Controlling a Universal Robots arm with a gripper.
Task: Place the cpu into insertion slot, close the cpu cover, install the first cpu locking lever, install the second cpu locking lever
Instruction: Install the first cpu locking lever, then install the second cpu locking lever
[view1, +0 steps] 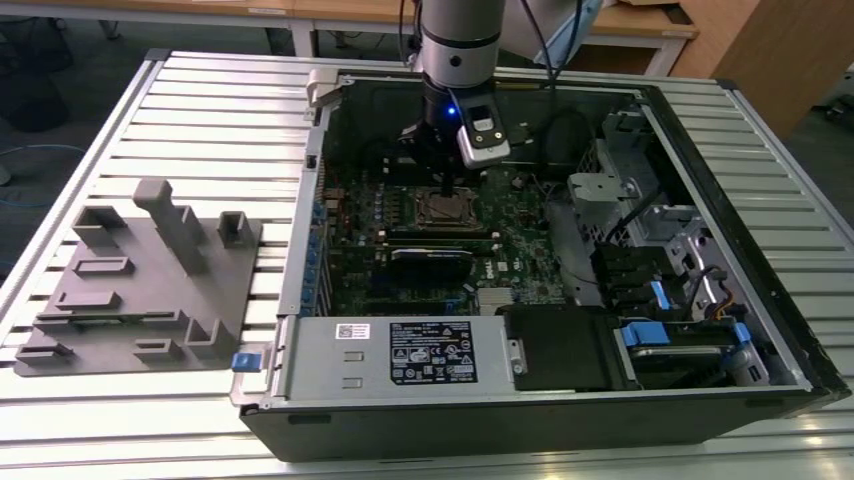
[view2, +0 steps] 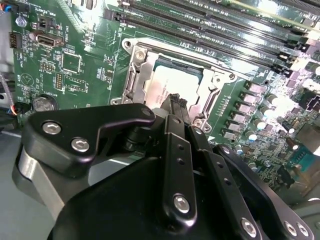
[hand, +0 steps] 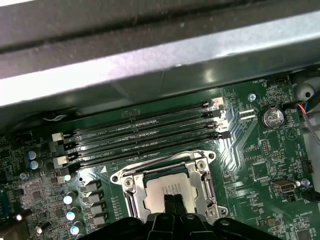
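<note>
1 gripper (view2: 176, 102) hovers jaws-together, gripping nothing, over the cpu (hand: 167, 190) already seated in the insertion slot (view1: 447, 209) (cpu cover (view2: 212, 82) apparently down); step in hand, likely levers, needs precise hooking.

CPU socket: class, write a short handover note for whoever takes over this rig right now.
The tool is shut, its tips down at the top of the cpu in the first wrist view.
The cpu sits in the insertion slot on the motherboard.
The cpu cover looks lowered around it.
Done: cpu placed, cover seemingly closed.
Left: both locking levers; their state cannot be told.
</note>
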